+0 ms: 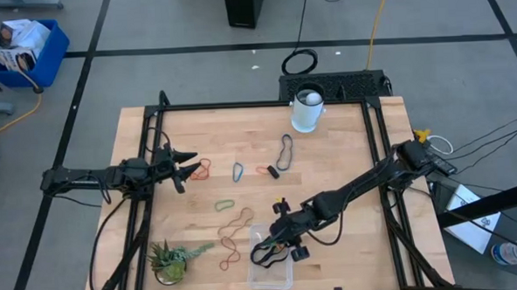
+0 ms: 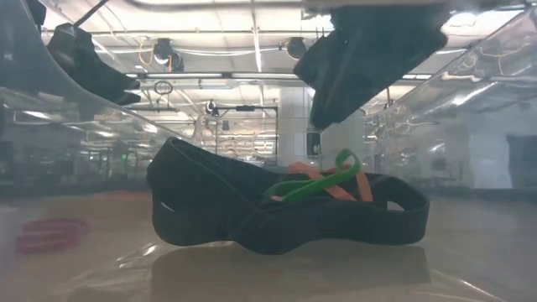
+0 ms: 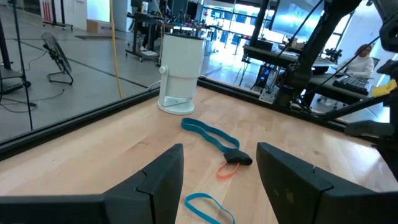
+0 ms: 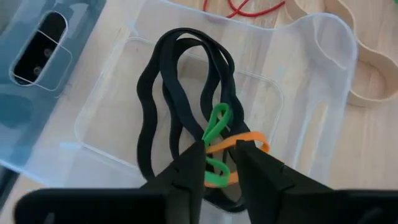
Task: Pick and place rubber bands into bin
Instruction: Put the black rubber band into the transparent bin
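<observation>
Right gripper point(image 4: 219, 163) hovered over the clear bin point(image 1: 272, 265) at the high view's bottom centre, fingers narrowly apart around a green rubber band point(image 4: 216, 127) lying on black bands point(image 4: 168, 93). Left gripper point(image 1: 188, 165) waited open at left.

Low view: the right tool point(image 2: 369, 59) is cut off by the top edge, its tips blurred against the bin wall point(image 2: 75, 101). A red rubber band point(image 2: 50, 233) beyond the wall shows only as a smear.
</observation>
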Motion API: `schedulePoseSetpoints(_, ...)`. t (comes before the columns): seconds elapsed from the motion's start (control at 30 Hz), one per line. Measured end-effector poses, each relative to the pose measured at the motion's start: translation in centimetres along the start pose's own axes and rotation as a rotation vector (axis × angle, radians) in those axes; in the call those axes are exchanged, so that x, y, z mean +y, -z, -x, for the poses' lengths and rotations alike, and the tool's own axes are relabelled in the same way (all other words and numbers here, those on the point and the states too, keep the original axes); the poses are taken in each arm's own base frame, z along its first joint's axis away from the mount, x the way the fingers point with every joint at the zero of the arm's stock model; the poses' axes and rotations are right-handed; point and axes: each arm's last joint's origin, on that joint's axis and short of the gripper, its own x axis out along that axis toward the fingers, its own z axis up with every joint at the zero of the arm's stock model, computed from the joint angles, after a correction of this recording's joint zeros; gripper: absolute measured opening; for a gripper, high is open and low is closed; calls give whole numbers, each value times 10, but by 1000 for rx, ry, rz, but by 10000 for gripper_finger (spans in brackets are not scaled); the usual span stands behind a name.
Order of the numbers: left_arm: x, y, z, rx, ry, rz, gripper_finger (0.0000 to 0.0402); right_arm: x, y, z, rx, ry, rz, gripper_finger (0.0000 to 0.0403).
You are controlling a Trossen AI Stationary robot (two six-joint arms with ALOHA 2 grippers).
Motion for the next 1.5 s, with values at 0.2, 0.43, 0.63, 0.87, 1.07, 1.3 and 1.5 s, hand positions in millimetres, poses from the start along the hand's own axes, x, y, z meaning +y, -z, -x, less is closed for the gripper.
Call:
schedulePoseSetpoints(0.2,0,0,0,2,0,-1,209,-7,-17,59,-129,6,50,120)
schedulePoseSetpoints(0.43,0,1,0,7,-1,-3,209,-20,-29,147,-370,53,163,121)
schedulePoseSetpoints(0.63,0,1,0,7,-1,-3,209,-24,-28,200,-544,73,149,119)
schedulePoseSetpoints(0.87,0,1,0,6,-1,-3,209,-27,-25,215,-580,219,74,119)
schedulePoseSetpoints(1.07,0,1,0,6,-1,-24,209,-48,-22,201,-496,529,-96,118)
schedulePoseSetpoints(1.3,0,1,0,6,-1,-32,209,-74,-24,172,-385,631,-110,118)
schedulePoseSetpoints(1.5,0,1,0,6,-1,-31,209,-89,-23,146,-318,647,-187,123)
